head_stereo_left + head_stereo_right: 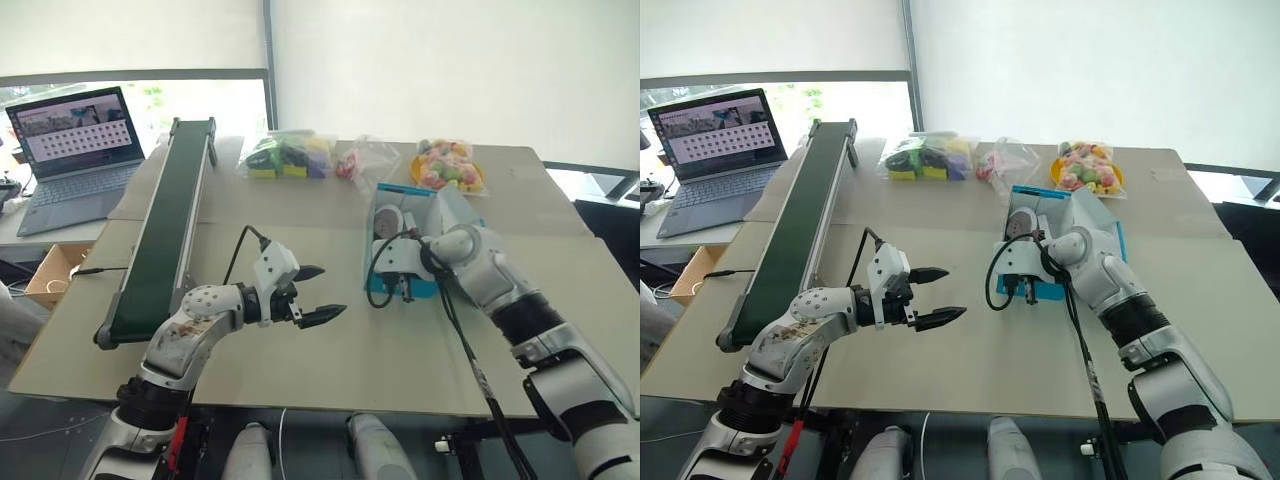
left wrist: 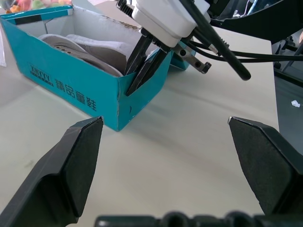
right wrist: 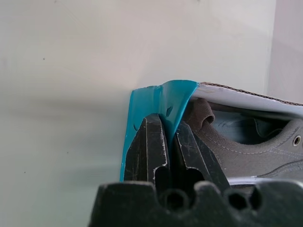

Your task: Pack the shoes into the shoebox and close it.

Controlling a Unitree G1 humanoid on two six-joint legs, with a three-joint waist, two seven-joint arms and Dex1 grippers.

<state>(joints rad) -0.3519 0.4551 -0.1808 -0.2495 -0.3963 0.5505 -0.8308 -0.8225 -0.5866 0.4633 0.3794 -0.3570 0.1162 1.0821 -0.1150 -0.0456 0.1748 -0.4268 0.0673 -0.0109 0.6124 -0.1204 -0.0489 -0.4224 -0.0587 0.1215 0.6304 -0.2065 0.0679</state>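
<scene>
Right tool (image 3: 170, 142), jaws closed on the near wall of the turquoise cardboard shoebox (image 2: 71, 90); grey-brown shoes (image 3: 255, 151) lie inside. Left tool (image 1: 318, 292), empty and wide open, hovers well apart over the desk (image 1: 330, 370).

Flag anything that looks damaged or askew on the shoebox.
The near corner of the shoebox is bent out of shape: the right gripper is shut on the wall there, and the cardboard flares outward. The shoes lie inside.

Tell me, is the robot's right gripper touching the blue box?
Touching. The right wrist view shows the right gripper pinching the shoebox wall between its fingers.
</scene>
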